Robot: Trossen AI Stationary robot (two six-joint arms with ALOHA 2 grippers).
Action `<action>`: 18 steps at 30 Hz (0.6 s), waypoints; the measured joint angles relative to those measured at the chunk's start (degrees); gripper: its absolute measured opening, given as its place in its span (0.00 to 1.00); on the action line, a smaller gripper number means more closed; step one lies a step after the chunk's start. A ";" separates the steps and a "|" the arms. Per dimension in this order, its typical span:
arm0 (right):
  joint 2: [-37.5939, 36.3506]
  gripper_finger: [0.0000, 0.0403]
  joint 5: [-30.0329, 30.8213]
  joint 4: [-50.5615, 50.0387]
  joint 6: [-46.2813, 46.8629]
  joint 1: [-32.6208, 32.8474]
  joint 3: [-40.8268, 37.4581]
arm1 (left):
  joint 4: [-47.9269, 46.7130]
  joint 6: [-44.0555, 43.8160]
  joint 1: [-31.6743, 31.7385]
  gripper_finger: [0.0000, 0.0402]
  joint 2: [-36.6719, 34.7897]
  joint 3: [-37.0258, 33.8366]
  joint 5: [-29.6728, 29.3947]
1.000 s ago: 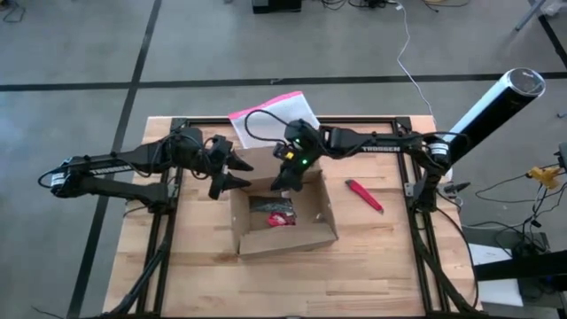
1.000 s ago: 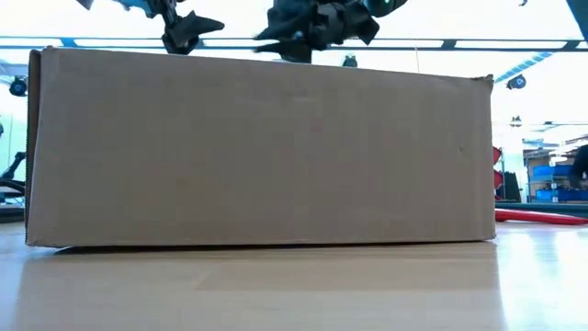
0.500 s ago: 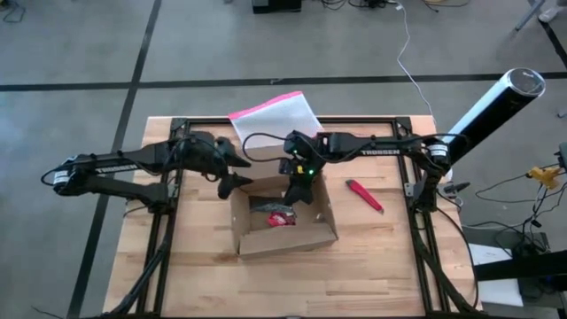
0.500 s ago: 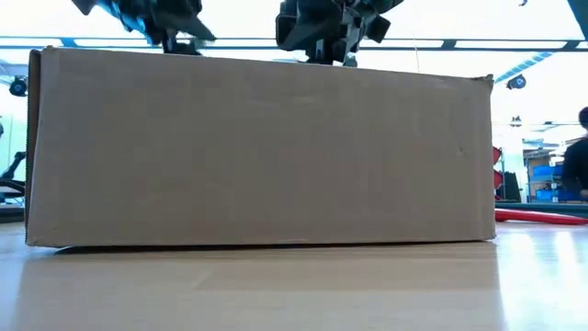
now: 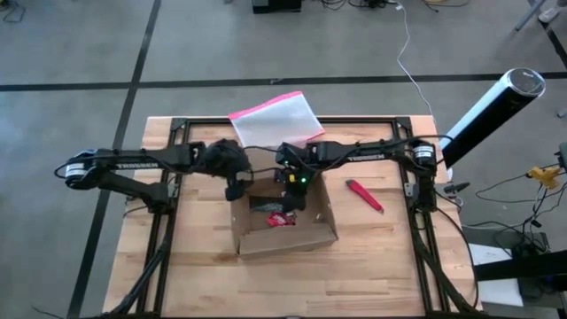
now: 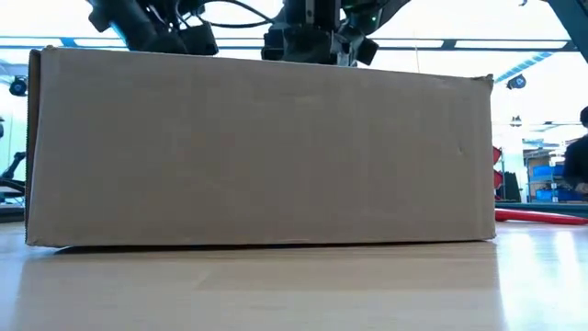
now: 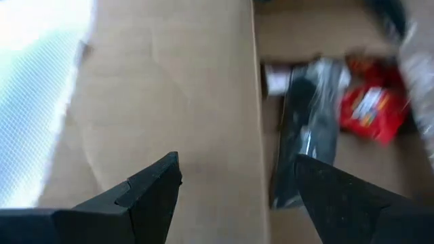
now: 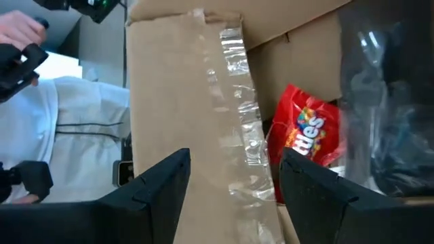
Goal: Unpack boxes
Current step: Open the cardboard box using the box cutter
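The brown cardboard box [image 5: 285, 220] stands open in the middle of the table, and its near wall [image 6: 262, 152] fills the low view. Inside lie a red candy bag [image 8: 308, 139] and a black plastic packet [image 7: 308, 146]. My right gripper [image 8: 237, 190] is open and reaches down into the box's far half [image 5: 295, 190], with a taped flap [image 8: 203, 115] standing ahead of its fingers. My left gripper [image 7: 234, 196] is open over the box's far left flap [image 5: 236, 184].
A pink-edged translucent pouch [image 5: 275, 117] lies at the table's far edge. To the right of the box lies a red box cutter [image 5: 364, 195]. A person in white [image 8: 61, 129] shows beyond the table in the right wrist view.
My left gripper has gone toward the table's right edge and down, to the box's far left corner. My right gripper has gone toward the near edge and sunk into the box. The box has kept its place.
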 joint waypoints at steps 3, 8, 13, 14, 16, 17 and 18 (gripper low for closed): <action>0.15 0.51 -0.05 1.07 0.94 0.32 0.02 | -1.60 2.26 0.00 0.68 3.45 0.00 -0.34; 0.15 0.50 -0.06 1.77 2.49 0.48 0.07 | -2.27 2.34 0.07 0.68 8.87 0.00 -1.46; 0.15 0.50 -1.11 1.85 2.37 0.90 0.07 | -1.82 0.51 0.07 0.56 11.03 0.00 -1.61; 0.15 0.50 -2.07 1.84 2.24 1.02 0.07 | -1.84 0.32 0.07 0.50 11.02 0.00 -1.63; 0.15 0.50 -3.28 1.80 1.42 1.39 0.07 | -1.89 0.15 0.04 0.36 10.57 0.00 -1.46; 0.15 0.50 -3.34 1.72 0.85 1.58 0.09 | -1.94 0.15 0.00 0.29 10.27 0.00 -1.43; 0.15 0.49 -3.36 1.67 0.38 1.67 0.09 | -2.02 0.14 0.01 0.21 9.83 0.00 -1.39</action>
